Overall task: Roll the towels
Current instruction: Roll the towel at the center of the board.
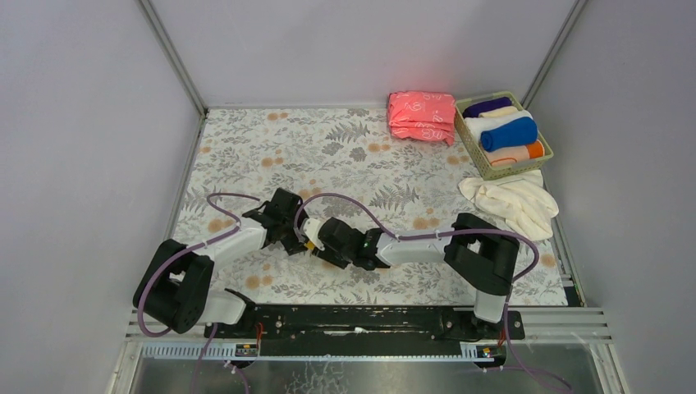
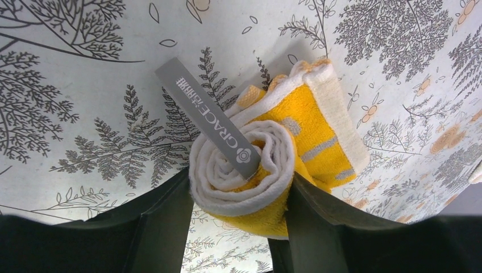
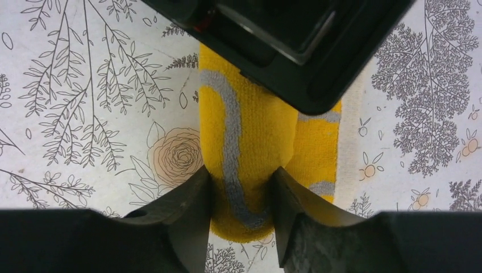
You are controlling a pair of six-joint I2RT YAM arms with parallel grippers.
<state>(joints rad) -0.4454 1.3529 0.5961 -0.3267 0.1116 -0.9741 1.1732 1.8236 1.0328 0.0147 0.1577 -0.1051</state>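
A yellow towel with grey print is wound into a roll on the floral table cloth. Its spiral white end carries a grey label. My left gripper is opening around that end of the roll, a finger on either side of it. My right gripper is shut on the other end of the yellow towel, and an unrolled flap lies to its right. In the top view the left gripper and right gripper meet nose to nose at mid-table, hiding nearly all of the towel.
A green basket at the back right holds rolled towels: royal blue, orange, cream and dark purple. Cream-white towels lie loose in front of it. A folded pink stack sits left of the basket.
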